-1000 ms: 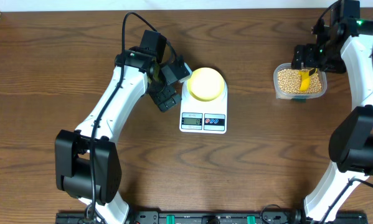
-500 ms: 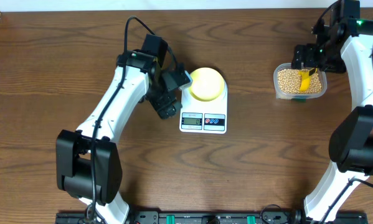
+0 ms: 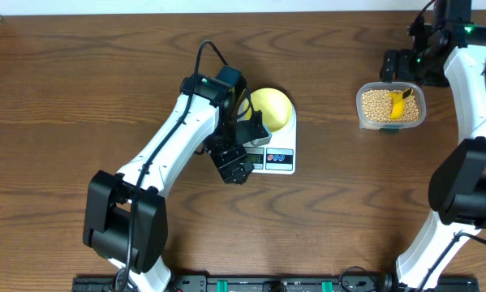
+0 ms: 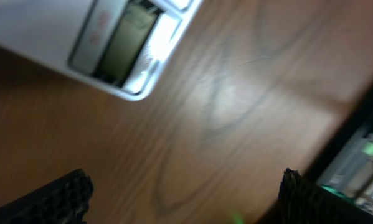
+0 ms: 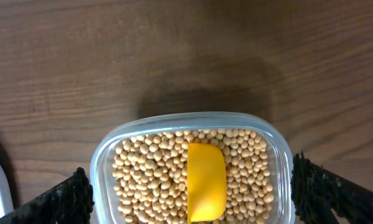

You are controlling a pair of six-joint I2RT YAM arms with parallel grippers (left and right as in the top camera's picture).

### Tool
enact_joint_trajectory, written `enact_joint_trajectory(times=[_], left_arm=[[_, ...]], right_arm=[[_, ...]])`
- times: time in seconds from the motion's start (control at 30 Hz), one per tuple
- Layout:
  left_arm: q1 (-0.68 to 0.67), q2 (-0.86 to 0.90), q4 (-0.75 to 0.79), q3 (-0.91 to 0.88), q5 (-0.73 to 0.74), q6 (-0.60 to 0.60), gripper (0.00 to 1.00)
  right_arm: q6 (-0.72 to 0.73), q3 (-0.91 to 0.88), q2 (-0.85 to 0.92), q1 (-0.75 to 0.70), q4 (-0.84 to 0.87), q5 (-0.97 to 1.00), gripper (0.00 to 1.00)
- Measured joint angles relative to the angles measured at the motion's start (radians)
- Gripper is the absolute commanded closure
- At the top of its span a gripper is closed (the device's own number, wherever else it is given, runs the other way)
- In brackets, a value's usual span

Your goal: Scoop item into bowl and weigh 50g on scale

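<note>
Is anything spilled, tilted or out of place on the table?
Nothing stands out. The beans all lie inside the clear tub with the yellow scoop, and the pale-yellow bowl sits on the scale.

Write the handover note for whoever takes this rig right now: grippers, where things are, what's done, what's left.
Grippers: the left gripper is open and empty, over the front left of the scale, partly hiding its display from above. The right gripper is open and empty, at the far side of the tub.
Things: the bowl sits on the scale, with no beans showing in it. The beans are in the clear tub on the right, with the yellow scoop lying on them.
Done: bowl is on the scale.
Left: pick up the scoop, carry beans to the bowl, add until the target weight reads.
</note>
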Motion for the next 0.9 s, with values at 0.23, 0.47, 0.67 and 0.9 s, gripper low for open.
enact_joint_trajectory(times=[0.23, 0.47, 0.67, 0.9], left_arm=[[0.002, 0.0, 0.011, -0.043, -0.052, -0.01, 0.02], [0.002, 0.0, 0.042, -0.048, 0.002, 0.124, 0.02], [0.002, 0.0, 0.098, -0.048, 0.025, 0.198, 0.02], [0.002, 0.0, 0.15, -0.048, 0.031, 0.223, 0.02]], right_arm=[[0.0, 0.0, 0.0, 0.0, -0.03, 0.0, 0.01], [-0.007, 0.006, -0.001, 0.0, -0.122, 0.0, 0.01], [-0.014, 0.006, -0.026, 0.0, -0.145, 0.0, 0.01], [-0.018, 0.014, -0.049, 0.0, -0.23, 0.0, 0.01]])
